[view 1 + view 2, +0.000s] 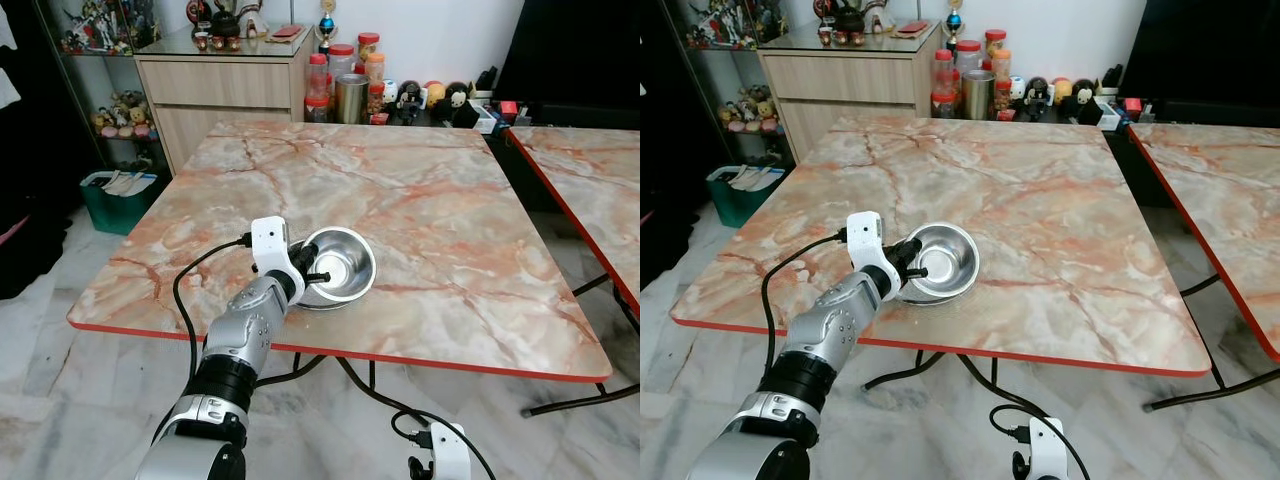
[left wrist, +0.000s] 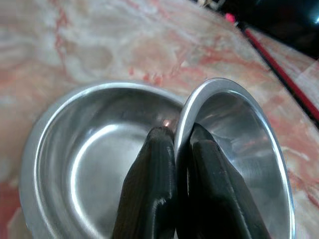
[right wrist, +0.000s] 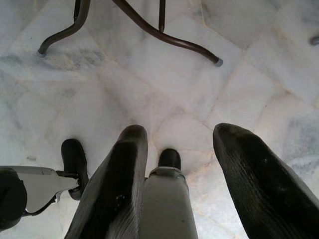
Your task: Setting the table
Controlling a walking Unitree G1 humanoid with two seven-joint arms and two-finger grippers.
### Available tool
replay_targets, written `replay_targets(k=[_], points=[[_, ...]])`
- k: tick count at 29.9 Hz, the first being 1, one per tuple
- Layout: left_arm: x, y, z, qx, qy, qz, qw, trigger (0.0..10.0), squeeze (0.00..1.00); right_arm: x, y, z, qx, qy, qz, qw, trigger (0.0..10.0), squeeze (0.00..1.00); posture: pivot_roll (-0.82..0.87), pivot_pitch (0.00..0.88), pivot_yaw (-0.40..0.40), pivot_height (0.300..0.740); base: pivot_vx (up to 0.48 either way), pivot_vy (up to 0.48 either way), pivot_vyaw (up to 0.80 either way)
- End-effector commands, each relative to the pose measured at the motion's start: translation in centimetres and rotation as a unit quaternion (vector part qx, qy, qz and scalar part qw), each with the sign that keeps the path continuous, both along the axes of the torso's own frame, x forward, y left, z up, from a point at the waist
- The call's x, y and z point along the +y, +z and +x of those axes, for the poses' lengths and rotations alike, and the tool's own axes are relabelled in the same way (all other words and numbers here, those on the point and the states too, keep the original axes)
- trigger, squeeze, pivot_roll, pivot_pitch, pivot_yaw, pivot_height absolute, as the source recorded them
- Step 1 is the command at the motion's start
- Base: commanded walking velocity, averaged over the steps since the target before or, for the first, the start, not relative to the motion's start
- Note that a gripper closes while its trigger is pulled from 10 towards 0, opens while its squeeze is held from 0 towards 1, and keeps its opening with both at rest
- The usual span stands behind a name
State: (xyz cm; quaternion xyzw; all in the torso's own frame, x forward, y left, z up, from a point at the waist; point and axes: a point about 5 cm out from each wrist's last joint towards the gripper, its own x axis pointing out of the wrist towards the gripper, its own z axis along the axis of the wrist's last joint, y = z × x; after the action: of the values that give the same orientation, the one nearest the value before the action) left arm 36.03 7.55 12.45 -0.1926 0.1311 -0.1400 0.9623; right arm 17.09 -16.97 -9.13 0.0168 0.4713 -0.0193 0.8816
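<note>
The left end effector [image 2: 182, 149] is closed on the rim of a steel bowl [image 2: 239, 149]: 1 black finger [image 2: 149, 189] lies outside the wall, the other [image 2: 219, 194] inside it, with the thin rim pinched between them. That upper bowl [image 1: 342, 262] is tilted and held over the side of a second steel bowl [image 2: 94, 159], whose hollow opens just beside the outer finger. From the head camera the lower bowl [image 1: 318, 297] is mostly covered; a narrow crescent of its rim peeks out beneath the upper one, next to the wrist. The lower bowl rests on the marble bench [image 1: 440, 200] near its front red edge, directly ahead of the left end effector.

The right end effector [image 3: 179, 149] hangs low beside the body, fingers spread apart with nothing between them, pointing down at the tiled floor [image 3: 149, 89]; the dark curved bench legs [image 3: 164, 35] lie beyond its tips. In the head view just its white wrist housing [image 1: 447, 450] shows, cut off by the lower frame edge.

A second bench [image 1: 590, 190] stands well off to the right, cropped by the frame.
</note>
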Motion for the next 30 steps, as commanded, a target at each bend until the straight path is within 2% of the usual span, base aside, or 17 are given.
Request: replay_targets(k=[1,13,18,30], points=[[0.10,0.95,0.66,-0.011,0.017,0.003,1.000,10.0,0.00,-0.06,0.05,0.11,-0.002,-0.002,-0.001,1.000,10.0,0.00,-0.04,0.007,-0.003,0.740,0.000,0.000,0.00],[0.19,1.33,1.38,-0.007,0.060,-0.019,0.998,10.0,0.00,-0.13,0.02,0.01,0.000,0.000,-0.003,1.000,10.0,0.00,-0.04,0.007,-0.005,0.740,0.000,0.000,0.00],[0.37,0.74,1.41,0.019,0.080,-0.012,0.997,10.0,0.00,-0.20,0.02,0.01,0.001,0.000,-0.003,1.000,10.0,0.00,-0.04,0.007,-0.005,0.740,0.000,0.000,0.00],[0.95,0.56,1.56,0.032,0.106,-0.008,0.994,10.0,0.00,-0.16,-0.01,-0.05,0.002,-0.001,-0.003,1.000,10.0,0.00,-0.04,0.013,-0.001,0.740,0.000,0.000,0.00]])
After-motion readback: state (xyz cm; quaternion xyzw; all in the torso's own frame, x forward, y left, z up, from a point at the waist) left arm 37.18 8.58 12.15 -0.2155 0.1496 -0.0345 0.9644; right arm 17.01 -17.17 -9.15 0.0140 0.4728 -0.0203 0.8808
